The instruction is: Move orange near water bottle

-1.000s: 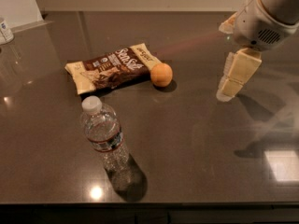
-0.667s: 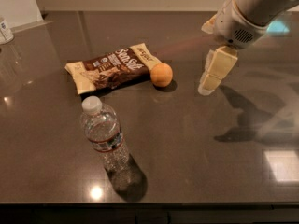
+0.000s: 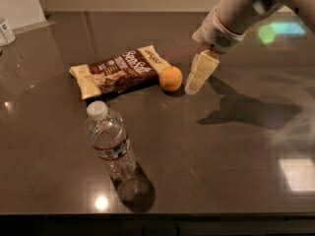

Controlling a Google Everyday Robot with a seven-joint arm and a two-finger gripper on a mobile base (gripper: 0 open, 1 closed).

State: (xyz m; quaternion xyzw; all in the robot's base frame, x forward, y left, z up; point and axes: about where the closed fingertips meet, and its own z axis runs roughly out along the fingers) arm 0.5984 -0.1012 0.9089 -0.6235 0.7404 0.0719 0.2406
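The orange [image 3: 171,78] is a small round fruit on the dark table, touching the right end of a brown and cream snack bag. The water bottle [image 3: 109,142] stands upright with a white cap, to the front left of the orange and well apart from it. My gripper [image 3: 198,77] hangs from the arm coming in from the upper right. Its cream fingers point down just to the right of the orange, close beside it. It holds nothing that I can see.
The brown and cream snack bag [image 3: 119,71] lies flat left of the orange. A white container [image 3: 6,31] stands at the far left edge. The dark glossy table [image 3: 221,151] stretches to the front edge, with bright reflections at the right.
My gripper has moved left and slightly down, from the right part of the table to right beside the orange. The orange, bag and bottle have not moved.
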